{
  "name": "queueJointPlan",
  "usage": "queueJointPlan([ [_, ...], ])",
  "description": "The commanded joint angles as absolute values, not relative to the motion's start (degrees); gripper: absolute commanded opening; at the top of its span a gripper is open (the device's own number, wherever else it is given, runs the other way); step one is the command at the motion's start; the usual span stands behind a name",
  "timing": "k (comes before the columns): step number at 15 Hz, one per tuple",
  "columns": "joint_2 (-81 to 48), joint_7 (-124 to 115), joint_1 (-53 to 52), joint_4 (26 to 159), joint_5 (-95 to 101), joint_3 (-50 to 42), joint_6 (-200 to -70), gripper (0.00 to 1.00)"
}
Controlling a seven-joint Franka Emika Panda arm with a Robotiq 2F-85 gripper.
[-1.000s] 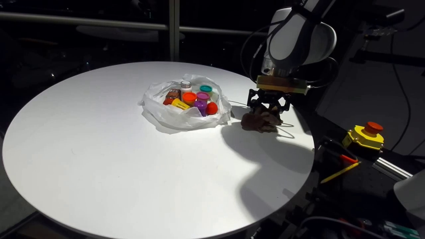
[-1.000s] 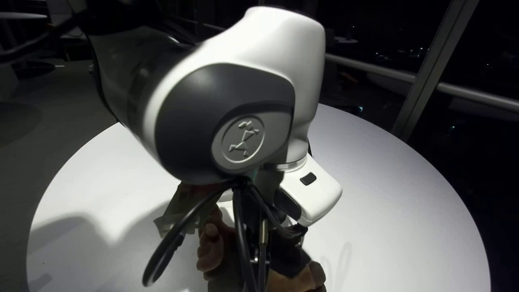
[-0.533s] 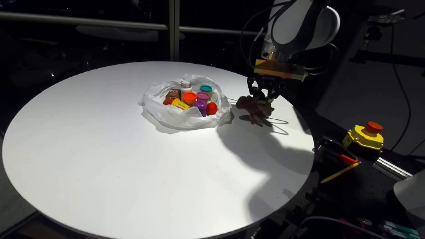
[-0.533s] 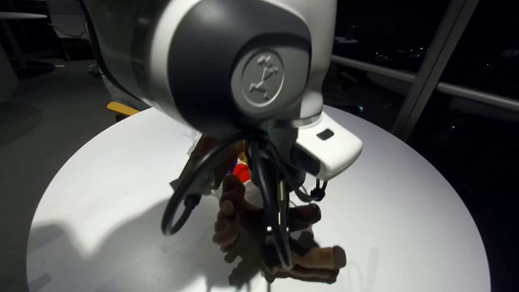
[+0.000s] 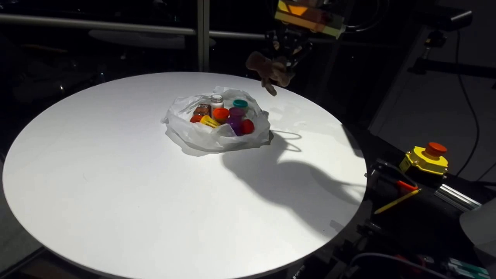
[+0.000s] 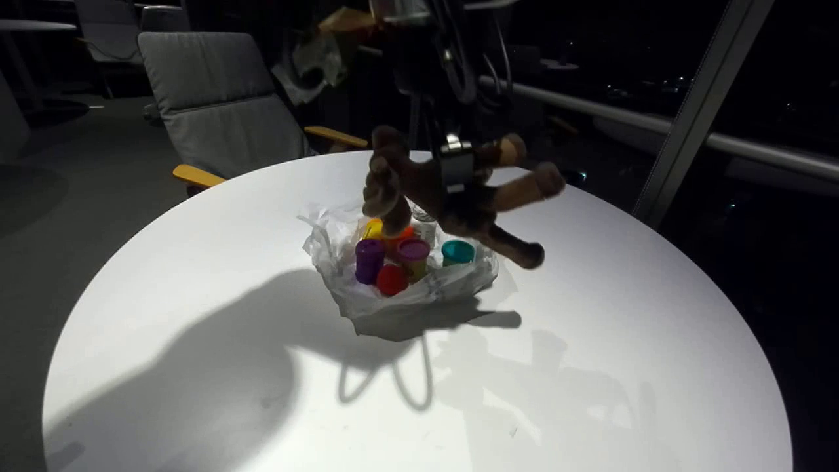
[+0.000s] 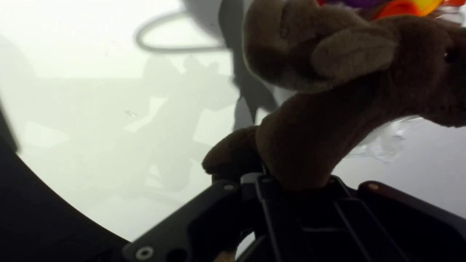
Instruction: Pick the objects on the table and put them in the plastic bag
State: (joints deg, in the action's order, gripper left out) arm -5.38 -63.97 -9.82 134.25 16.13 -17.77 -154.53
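Dim surroundings frame the round white table (image 5: 128,193). Lifted clear of it over the last second, the brown plush toy (image 5: 267,69) hangs near the plastic bag (image 5: 209,141) and higher, clamped in the jaws of the gripper (image 7: 293,180); the pick seems done, with lowering and release left. Coloured tubs (image 6: 458,252) sit inside the bag; beyond it, in an exterior view, stands a grey armchair (image 6: 210,98).

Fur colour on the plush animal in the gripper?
Brown, with paler tan areas; the plush animal shows best in the wrist view.
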Motion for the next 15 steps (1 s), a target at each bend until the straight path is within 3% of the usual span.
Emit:
queueJointPlan([
  [1,-7.7,-66.8,-8.1,128.9,14.7,-10.0,-152.0,0.15],
  [6,-14.7,-65.6,-8.1,124.5,9.4,-5.0,-149.9,0.15],
  [15,-25.6,-69.2,-10.5,117.7,10.0,-7.8,-149.7,0.17],
])
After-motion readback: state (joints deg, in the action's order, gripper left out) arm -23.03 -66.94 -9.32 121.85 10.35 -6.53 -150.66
